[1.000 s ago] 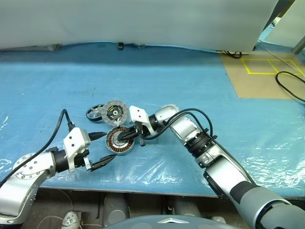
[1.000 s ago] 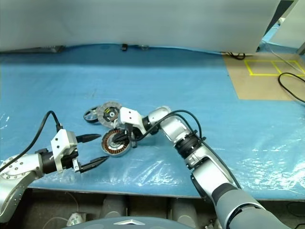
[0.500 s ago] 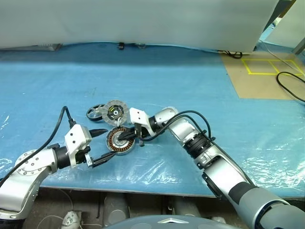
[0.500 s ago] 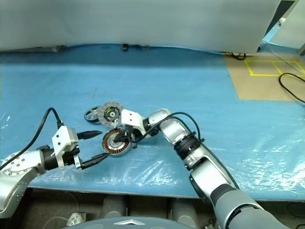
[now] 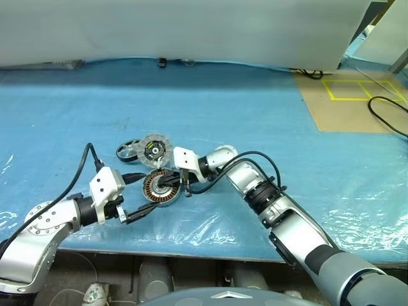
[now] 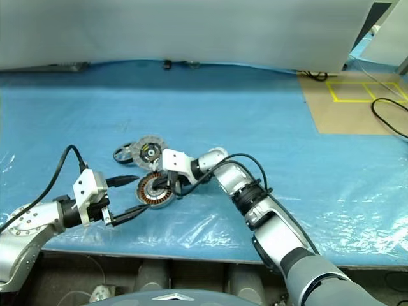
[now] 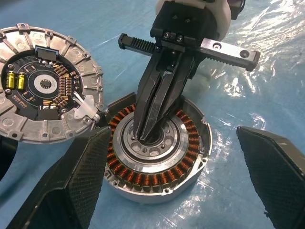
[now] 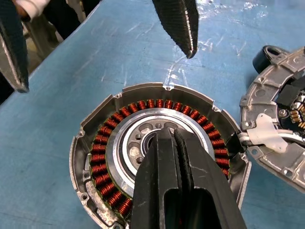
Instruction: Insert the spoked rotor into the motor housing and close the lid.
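the motor housing sits on the blue sheet, the lid touching its far edge. the right gripper, fingers pressed together, pokes into its hub; the left gripper gapes wide beside it.

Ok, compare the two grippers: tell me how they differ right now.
The left gripper is open, fingers spread wide; the right gripper is shut, fingers pressed together. The left hangs off the housing on its left side, touching nothing; the right has its tips down in the housing's metal centre. Both point at the housing, and neither holds a part.
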Available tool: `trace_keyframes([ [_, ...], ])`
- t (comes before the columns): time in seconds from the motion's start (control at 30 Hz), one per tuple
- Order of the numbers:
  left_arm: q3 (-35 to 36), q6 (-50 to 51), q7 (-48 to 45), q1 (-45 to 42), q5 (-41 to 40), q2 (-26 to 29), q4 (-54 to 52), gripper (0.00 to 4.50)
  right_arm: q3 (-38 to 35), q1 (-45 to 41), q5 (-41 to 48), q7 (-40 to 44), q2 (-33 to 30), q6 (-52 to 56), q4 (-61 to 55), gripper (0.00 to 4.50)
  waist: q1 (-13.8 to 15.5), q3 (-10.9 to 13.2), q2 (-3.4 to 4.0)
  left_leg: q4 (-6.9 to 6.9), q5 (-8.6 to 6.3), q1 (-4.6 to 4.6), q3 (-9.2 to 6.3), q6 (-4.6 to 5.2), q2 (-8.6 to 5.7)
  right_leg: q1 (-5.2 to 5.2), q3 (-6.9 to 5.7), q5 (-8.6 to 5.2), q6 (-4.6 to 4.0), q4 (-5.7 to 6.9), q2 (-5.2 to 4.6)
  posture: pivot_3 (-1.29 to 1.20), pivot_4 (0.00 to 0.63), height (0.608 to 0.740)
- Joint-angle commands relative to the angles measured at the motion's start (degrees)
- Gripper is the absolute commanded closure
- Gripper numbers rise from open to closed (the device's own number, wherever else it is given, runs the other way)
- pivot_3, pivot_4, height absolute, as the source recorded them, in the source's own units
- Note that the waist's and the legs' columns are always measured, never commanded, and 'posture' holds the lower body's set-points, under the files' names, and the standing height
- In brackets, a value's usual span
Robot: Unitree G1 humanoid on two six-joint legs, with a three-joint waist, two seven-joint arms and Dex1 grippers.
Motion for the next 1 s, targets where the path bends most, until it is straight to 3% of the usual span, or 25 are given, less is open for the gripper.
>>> trace_keyframes([
  [0.03, 0.5, -0.7, 0.1, -0.5, -0.4, -0.1, -1.4, 0.04, 3.5, 3.4, -5.5, -0.2, -2.8, 0.1, 4.3, 4.46, 0.1, -0.1, 0.11, -0.01, -0.02, 0.15, 0.0, 0.04, -0.02, 0.16, 0.01, -0.05, 0.05, -0.03, -0.02, 0.0, 0.15, 0.74],
  [0.4, 0.1, -0.5, 0.3, -1.6, -0.5, -0.5, -1.1, 0.04, -0.4, 1.4, -1.9, -0.2, -0.9, 4.2, 3.3, 4.46, 0.1, -0.2, 0.12, -0.04, -0.14, 0.32, 0.01, 0.23, -0.1, 0.35, 0.06, -0.17, 0.12, -0.12, -0.09, 0.0, 0.15, 0.74],
  [0.63, 0.1, -0.5, 0.2, -1.5, -0.5, -0.6, -0.9, 0.04, -8.6, -3.1, 11.8, 7.3, 1.3, 23.7, -7.2, 4.46, 0.0, -0.1, 0.11, -0.07, -0.13, -0.07, 0.01, 0.21, -0.03, 0.0, 0.02, -0.17, 0.11, -0.15, -0.03, 0.0, 0.15, 0.74],
  [1.0, -0.2, -0.8, 0.1, -1.5, -0.2, -0.9, -0.6, 0.04, -3.3, 0.4, 8.1, 7.3, -0.8, 22.5, -11.0, 4.46, -0.1, -0.2, 0.08, -0.37, -0.05, -0.46, 0.01, -0.12, 0.03, -0.5, -0.1, -0.16, 0.11, -0.2, 0.07, 0.0, 0.15, 0.74],
])
